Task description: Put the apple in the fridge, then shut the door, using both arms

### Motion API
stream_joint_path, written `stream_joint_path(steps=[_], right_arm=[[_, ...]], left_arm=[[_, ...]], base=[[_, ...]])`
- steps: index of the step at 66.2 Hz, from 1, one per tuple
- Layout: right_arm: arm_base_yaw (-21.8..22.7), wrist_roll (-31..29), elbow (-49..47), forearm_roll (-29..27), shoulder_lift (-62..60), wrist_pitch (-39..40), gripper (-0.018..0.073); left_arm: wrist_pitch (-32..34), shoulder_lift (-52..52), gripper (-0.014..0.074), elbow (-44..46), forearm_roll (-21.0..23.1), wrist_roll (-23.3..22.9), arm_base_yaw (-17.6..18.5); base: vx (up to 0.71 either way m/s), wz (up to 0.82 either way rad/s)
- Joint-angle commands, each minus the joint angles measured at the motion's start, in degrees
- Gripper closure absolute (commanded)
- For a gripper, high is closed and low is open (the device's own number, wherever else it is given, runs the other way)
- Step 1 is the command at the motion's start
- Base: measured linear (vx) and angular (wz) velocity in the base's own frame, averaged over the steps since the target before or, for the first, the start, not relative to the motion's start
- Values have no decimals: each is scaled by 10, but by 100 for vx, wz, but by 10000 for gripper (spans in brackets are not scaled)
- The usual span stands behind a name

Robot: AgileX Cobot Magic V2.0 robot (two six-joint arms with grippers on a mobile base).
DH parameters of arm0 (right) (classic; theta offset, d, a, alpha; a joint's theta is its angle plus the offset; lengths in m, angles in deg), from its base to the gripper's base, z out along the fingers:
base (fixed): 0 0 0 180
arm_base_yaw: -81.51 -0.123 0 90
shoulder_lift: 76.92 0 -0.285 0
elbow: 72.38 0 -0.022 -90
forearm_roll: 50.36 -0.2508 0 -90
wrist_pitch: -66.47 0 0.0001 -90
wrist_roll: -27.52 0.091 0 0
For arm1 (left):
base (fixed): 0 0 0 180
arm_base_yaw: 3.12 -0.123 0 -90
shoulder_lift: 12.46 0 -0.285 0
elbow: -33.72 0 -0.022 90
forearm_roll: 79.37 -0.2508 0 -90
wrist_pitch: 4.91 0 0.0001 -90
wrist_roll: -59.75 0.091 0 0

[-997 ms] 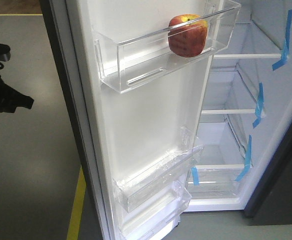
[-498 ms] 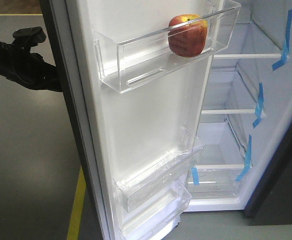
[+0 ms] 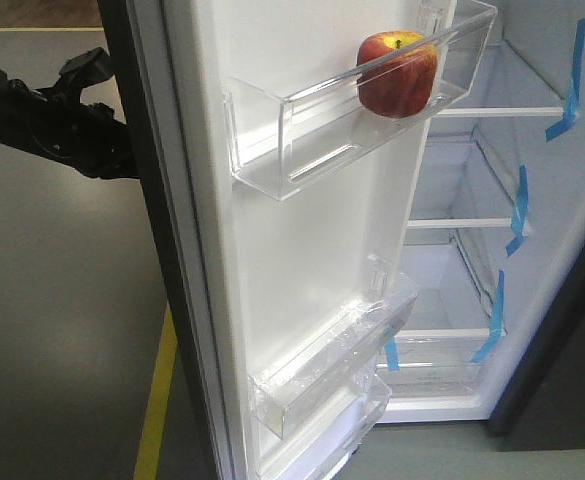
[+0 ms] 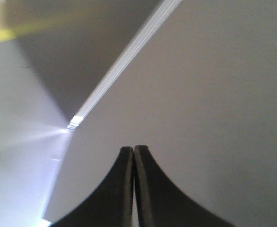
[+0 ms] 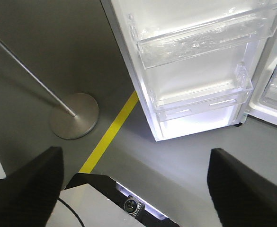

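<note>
Black left hand [image 4: 133,149]: fingers pressed together, empty. Tall upright dark grey, white-lined door [image 3: 302,250]: straight ahead of it, near. Black right hand [image 5: 136,183]: spread wide, farther off.

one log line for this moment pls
apple: in upper door bin | door: open | left claw: shut, at door's outer face | right claw: open, empty
</note>
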Motion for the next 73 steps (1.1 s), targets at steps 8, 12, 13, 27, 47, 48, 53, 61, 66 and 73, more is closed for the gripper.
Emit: stream_joint_path(steps=[8,12,13,27,47,48,53,61,66,73], right_arm=[[0,-3,-14,-11,7,31,-31],[0,-3,-14,-11,7,31,-31],[0,-3,-14,-11,7,31,-31],[0,-3,-14,-11,7,31,-31],[0,-3,-14,-11,7,31,-31],[0,-3,-14,-11,7,31,-31],[0,-3,-14,-11,7,31,-31],[0,-3,-14,-11,7,31,-31],[0,-3,-14,-11,7,31,-31],[0,-3,-14,-11,7,31,-31]], left_arm=[[-8,32,603,19,48,10,31],[-7,32,603,19,48,11,44],[-7,32,603,19,48,11,47],[-2,32,603,19,48,18,94],[22,32,603,19,64,25,164],[23,32,603,19,67,26,167],[31,32,603,19,79,26,183],[42,32,603,19,112,47,211],[50,32,603,19,138,60,230],[61,32,603,19,165,78,253]], base=[[0,0],[0,0],[0,0],[0,0],[0,0],[0,0],[0,0],[0,0],[0,0],[0,0]])
